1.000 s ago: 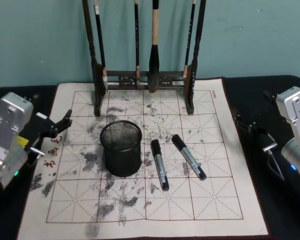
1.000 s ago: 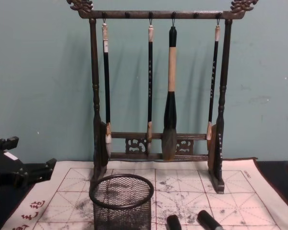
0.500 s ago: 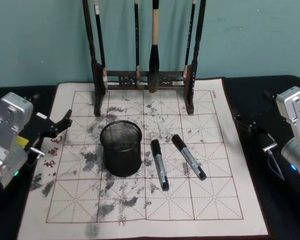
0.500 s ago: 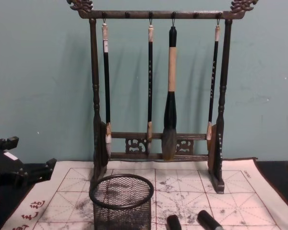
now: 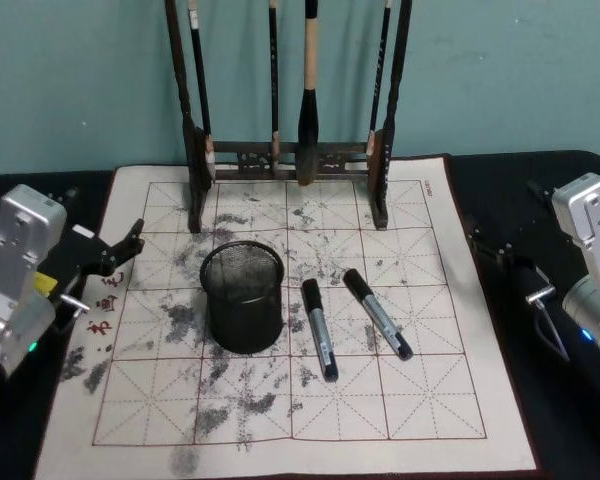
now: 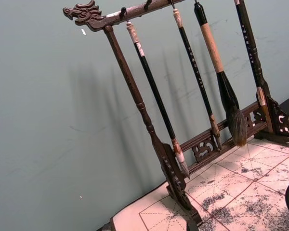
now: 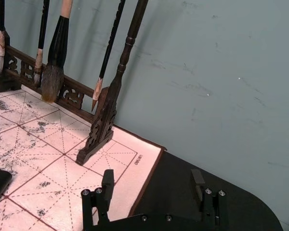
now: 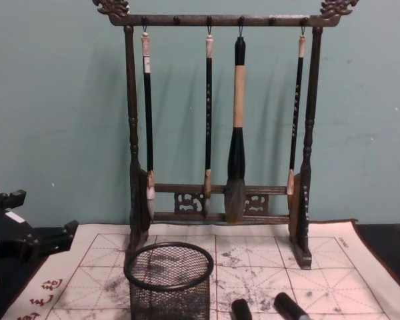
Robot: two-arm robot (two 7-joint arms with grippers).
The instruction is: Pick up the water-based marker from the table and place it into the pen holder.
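right gripper: spread wide, is the nearer arm | marker: to its left, long axis almost front-to-back | left gripper: spread, pen holder between it and marker

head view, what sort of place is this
Probably a calligraphy practice desk: a carved wooden brush rack hung with brushes, an ink-stained gridded mat, and a mesh pen holder beside two markers. Left pincer and right pincer sit parked alongside.

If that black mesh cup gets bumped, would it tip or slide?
The round black wire-mesh pen holder looks light, open mesh and empty, so a nudge probably slides it. It stands about as tall as it is wide, or a bit taller, so a bump near the rim could tip it.
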